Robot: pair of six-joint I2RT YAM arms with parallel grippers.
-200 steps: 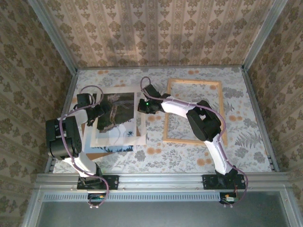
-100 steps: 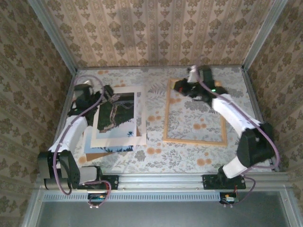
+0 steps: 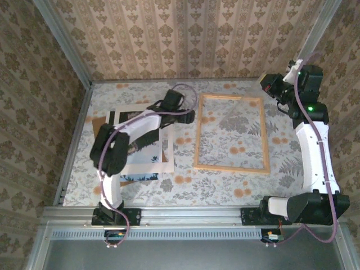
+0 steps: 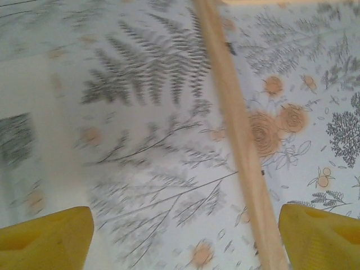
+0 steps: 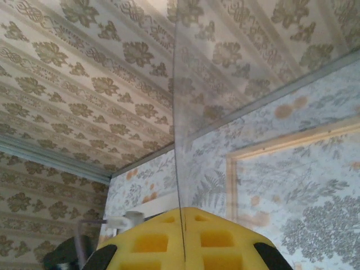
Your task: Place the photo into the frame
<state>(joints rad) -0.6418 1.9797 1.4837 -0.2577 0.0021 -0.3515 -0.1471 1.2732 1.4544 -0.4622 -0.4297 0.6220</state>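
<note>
The frame (image 3: 230,167) is thin pale wood, matt. The photo (image 3: 149,154) is smooth paper with a white border. A matt floral covering lies over the desk (image 3: 225,191). The clear sheet (image 5: 225,84) is glossy, faintly reflective. The right claw (image 5: 183,236) has matt yellow pads.

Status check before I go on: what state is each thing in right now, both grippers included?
frame: flat on the table, empty, table pattern showing through.
photo: flat, face up, left of the frame, not held.
clear pane: held in the air, edge pinched by the right gripper.
left gripper: open, above the frame's left rail, holding nothing.
right gripper: shut on the clear pane.
</note>
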